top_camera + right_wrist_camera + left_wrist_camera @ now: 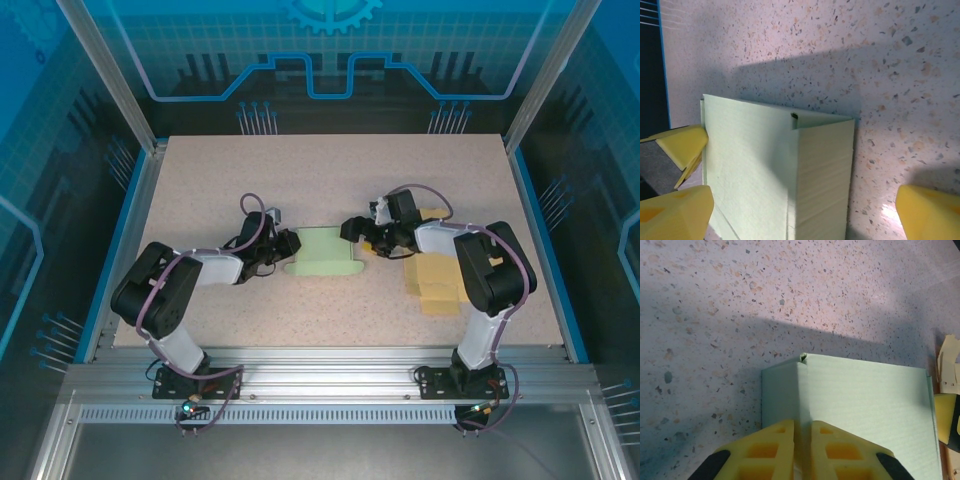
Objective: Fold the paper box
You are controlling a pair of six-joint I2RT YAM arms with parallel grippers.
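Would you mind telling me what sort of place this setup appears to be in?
Probably a robotics lab work cell: a speckled table fenced by an aluminium frame and blue panels, with a green paper box on it.

open table (pixel 330 170) beyond paper box (pixel 325 252), yellow sheets (pixel 440 285) crowding right side

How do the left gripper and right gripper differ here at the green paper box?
The left gripper is shut, pinching a fold of the paper box; the right gripper is open, fingers spread either side of the box. The left gripper works the box's left end, the right gripper its right end. Both have yellow fingers.
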